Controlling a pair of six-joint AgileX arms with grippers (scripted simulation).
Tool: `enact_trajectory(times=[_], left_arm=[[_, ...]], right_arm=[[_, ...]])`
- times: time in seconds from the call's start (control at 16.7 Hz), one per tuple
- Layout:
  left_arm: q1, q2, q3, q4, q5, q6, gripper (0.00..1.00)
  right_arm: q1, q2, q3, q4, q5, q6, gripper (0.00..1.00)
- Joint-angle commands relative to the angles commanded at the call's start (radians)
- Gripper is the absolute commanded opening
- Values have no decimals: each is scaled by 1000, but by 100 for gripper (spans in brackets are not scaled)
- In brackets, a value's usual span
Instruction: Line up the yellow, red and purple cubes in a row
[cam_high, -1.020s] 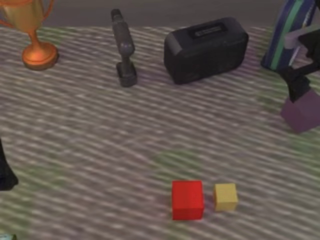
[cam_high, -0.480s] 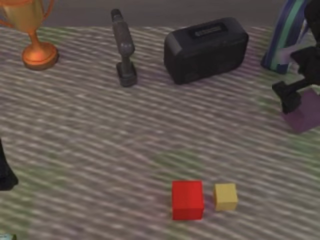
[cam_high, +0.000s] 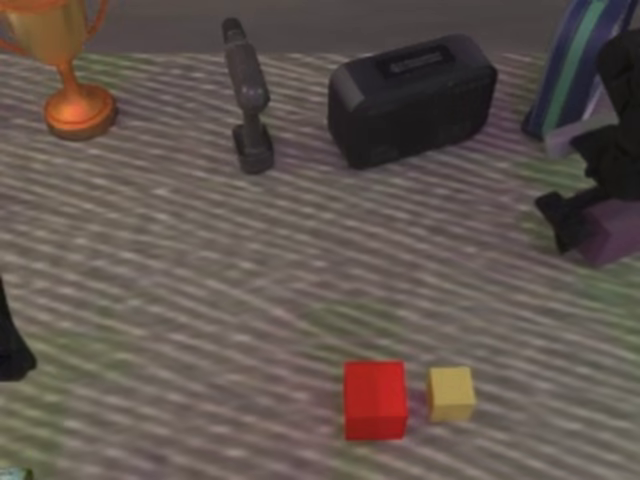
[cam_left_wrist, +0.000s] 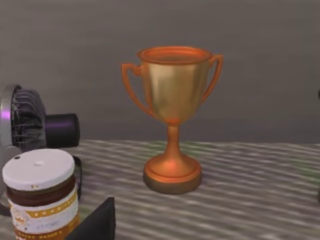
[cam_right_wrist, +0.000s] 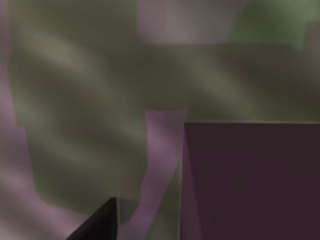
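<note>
A: Black right gripper (cam_high: 578, 215), low at the top view's right edge, partly covering the purple cube (cam_high: 612, 238) from above.

B: Open, closed, or clamped on it?

A: Cannot tell. Seen from above only as a dark mass overlapping the cube's left side. Seen from the right wrist, just one flat purple cube (cam_right_wrist: 250, 180) face close up, with blurred green and mauve table beyond it.

B: And outward from there?

A: Just behind the gripper, a blue-and-green striped object (cam_high: 572, 65) at the far right corner, shown only by the top view. Further left along the back, a black speaker (cam_high: 412, 98), then a dark grey handheld tool (cam_high: 247, 95) standing upright.

B: The other two cubes?

A: Well apart from the purple one, near the front edge of the table (cam_high: 200, 280). Red cube (cam_high: 375, 400) and smaller yellow cube (cam_high: 451, 393) side by side, yellow to the right, a narrow gap between. Neither visible from either wrist.

B: Left side?

A: Left gripper (cam_high: 10, 355) parked at the left edge; open or closed, cannot tell. Gold trophy (cam_high: 68, 70) at the far left corner, cut off at the top from above, whole and upright from the left wrist (cam_left_wrist: 172, 115). Only there too: a white-lidded jar (cam_left_wrist: 40, 197) and a small fan (cam_left_wrist: 22, 120) behind it.
</note>
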Motion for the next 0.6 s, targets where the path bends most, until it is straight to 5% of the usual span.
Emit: enact_trajectory(times=[0.6], left_arm=[[0,0,0,0,0,0,100]], right_arm=[[0,0,0,0,0,0,25]])
